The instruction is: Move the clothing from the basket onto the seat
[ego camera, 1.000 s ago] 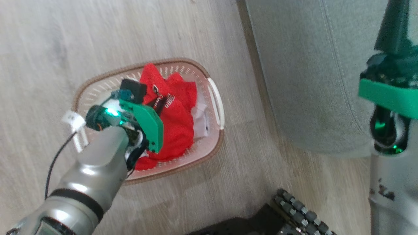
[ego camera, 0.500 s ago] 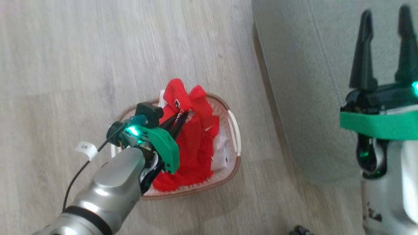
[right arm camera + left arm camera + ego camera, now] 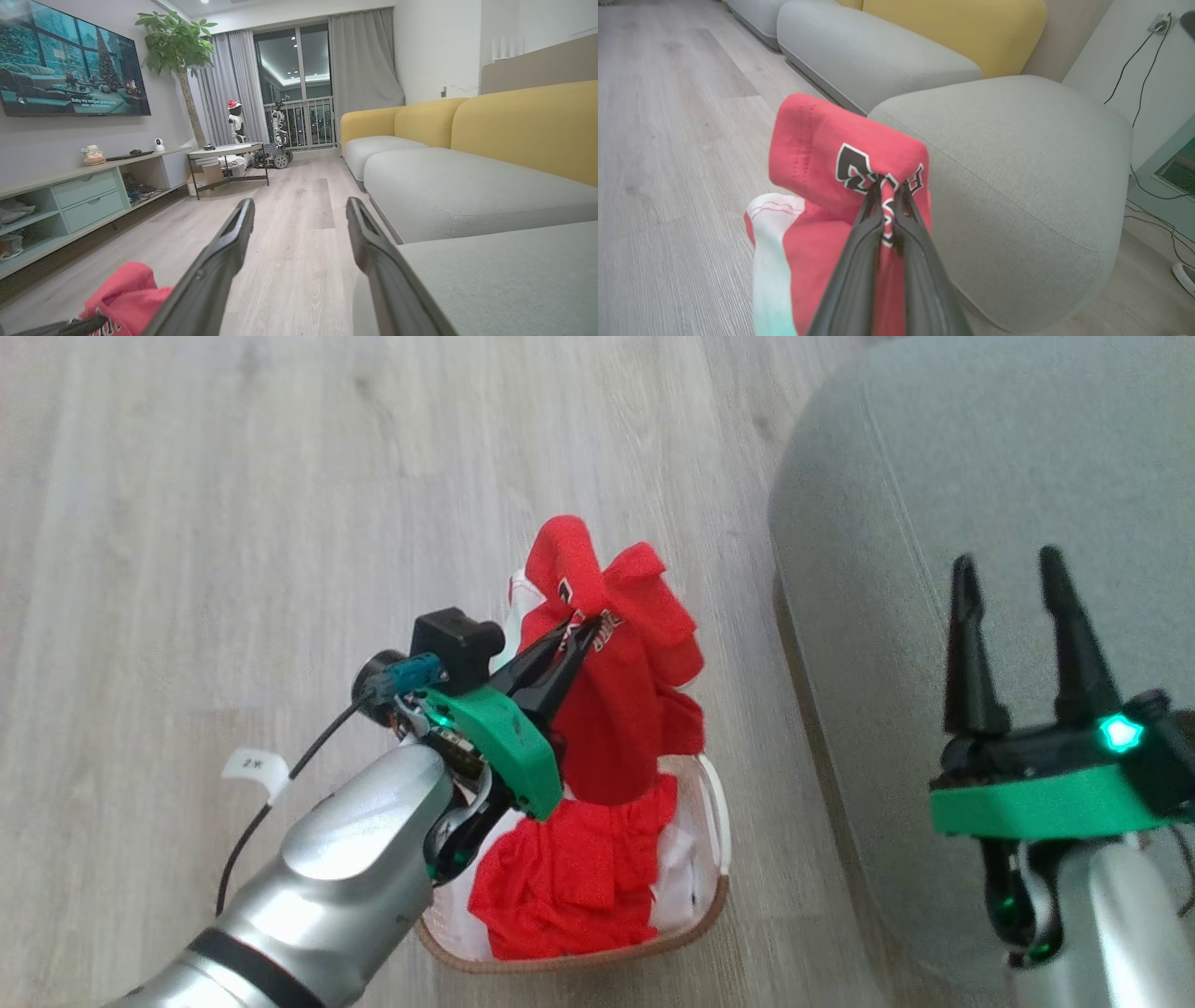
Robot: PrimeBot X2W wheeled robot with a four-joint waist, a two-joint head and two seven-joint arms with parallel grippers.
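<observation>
pinching a fold of the jersey (image 3: 621, 709) right at its black-and-white lettering, the left gripper (image 3: 577, 621) has its two dark fingers drawn tight on the cloth. the garment hangs from the tips with its lower part trailing down toward the basket (image 3: 720, 831). there the plain red garment (image 3: 560, 896) lies bunched beside some white cloth (image 3: 686, 859). whether the jersey's hem is free of that pile i cannot tell. the seat (image 3: 980, 448) stands just beside the basket on the robot's right, its rounded corner nearest. the right gripper (image 3: 1006, 560) hovers above it with its jaws wide and nothing between them. the step in hand looks like the carry: get the jersey clear of the basket and across onto the cushion. the hold is on a small fold only, so the lift ought to be smooth rather than snatched, lest the cloth slip out. it should go high enough that the trailing part clears the rim, neither dragging the light basket over the wooden floor (image 3: 233, 504) nor pulling the other garment out with it. then swing right, well past the seat's edge and not merely to it, since cloth dropped on that curved corner could slide off. lower until the fabric piles on the cushion before letting go. mind the idle right gripper, which sits in the likely path.
</observation>
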